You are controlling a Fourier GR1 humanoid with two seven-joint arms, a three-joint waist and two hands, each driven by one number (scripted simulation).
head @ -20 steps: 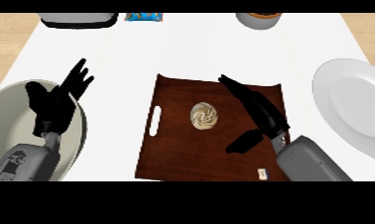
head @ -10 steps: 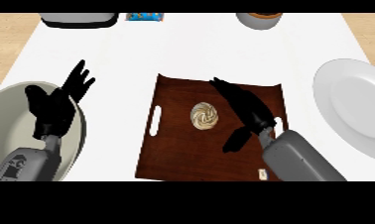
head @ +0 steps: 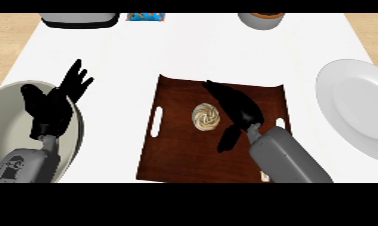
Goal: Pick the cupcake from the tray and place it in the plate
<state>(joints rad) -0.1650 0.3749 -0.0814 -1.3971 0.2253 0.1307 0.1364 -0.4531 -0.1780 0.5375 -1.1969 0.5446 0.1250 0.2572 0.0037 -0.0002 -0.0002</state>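
A cupcake [head: 207, 117] with a cream swirl top sits in the middle of the dark brown wooden tray [head: 177, 155]. My right hand [head: 238, 107] hovers over the tray just to the right of the cupcake, fingers straight and pointing up-left, thumb hanging down; it is open and apart from the cupcake. The white plate [head: 351, 102] lies at the right edge of the counter. My left hand [head: 53, 101] rests open at the left, fingers up.
A large pale bowl [head: 74, 135] lies under my left hand at the left edge. Along the back stand a grey container [head: 79, 19], a blue packet [head: 145, 17] and a small cup [head: 262, 19].
My right hand has moved left across the tray, closing in on the cupcake's right side. The left hand has stayed where it was.
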